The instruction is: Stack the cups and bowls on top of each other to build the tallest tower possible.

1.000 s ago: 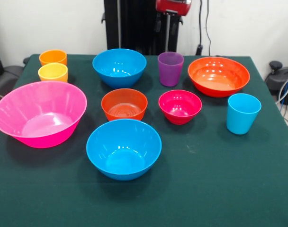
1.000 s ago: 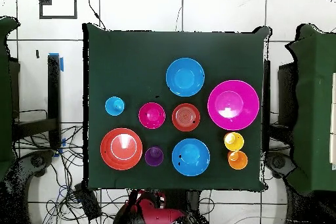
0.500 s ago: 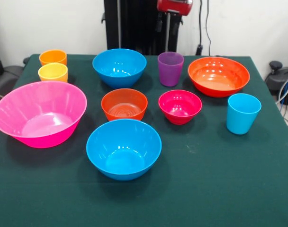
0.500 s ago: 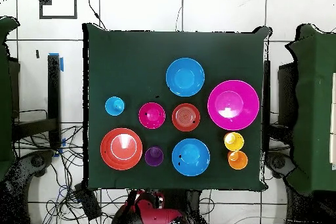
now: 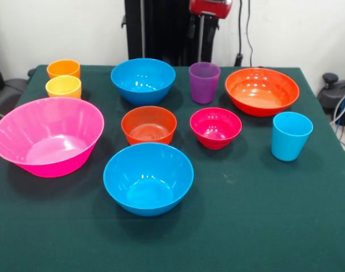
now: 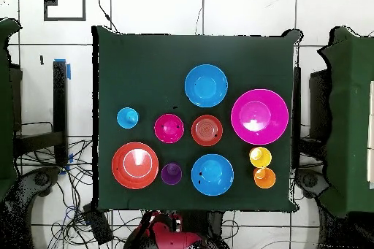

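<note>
All the cups and bowls stand apart and upright on the green table (image 5: 263, 226). The large pink bowl (image 5: 47, 136) is at the left. One blue bowl (image 5: 148, 178) is nearest the camera and the other (image 5: 143, 80) is at the back. The small orange bowl (image 5: 149, 124) and the magenta-red bowl (image 5: 215, 127) sit in the middle. The orange-red bowl (image 5: 262, 91) is at the back right. The purple cup (image 5: 204, 82), light blue cup (image 5: 291, 135), orange cup (image 5: 63, 68) and yellow cup (image 5: 63, 86) stand singly. The red arm's end (image 5: 210, 5) hangs behind the table, above the purple cup, holding nothing.
The black pedestal (image 5: 161, 28) stands behind the table's far edge. Cables and a grey device (image 5: 338, 96) lie off the right side. In the overhead view the arm (image 6: 172, 235) sits below the table's bottom edge.
The red end of the arm has shifted slightly at the table's far edge. The cups and bowls have not moved.
</note>
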Tool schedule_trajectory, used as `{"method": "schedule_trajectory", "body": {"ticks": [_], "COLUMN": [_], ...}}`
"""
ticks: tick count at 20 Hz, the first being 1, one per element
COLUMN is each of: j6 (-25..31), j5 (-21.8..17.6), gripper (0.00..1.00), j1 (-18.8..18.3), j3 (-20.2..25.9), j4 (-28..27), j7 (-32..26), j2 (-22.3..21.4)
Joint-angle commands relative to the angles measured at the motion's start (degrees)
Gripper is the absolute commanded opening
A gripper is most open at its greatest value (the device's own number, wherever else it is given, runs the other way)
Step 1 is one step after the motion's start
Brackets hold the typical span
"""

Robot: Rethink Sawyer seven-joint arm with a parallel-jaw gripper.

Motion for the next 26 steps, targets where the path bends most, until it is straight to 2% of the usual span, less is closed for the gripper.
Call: {"method": "schedule_trajectory", "body": {"ticks": [1, 17, 26], "j6": [1.16, 2.81, 1.84], "j5": [1.85, 3.15, 3.58], "gripper": [1.0, 1.0, 1.0], "j1": [0.59, 1.97, 2.7], "j3": [4.93, 4.28, 4.34], "j4": [-2.84, -2.12, -2.31], "j7": [9.61, 10.02, 10.7], "j2": [2.23, -0.11, 0.61]}}
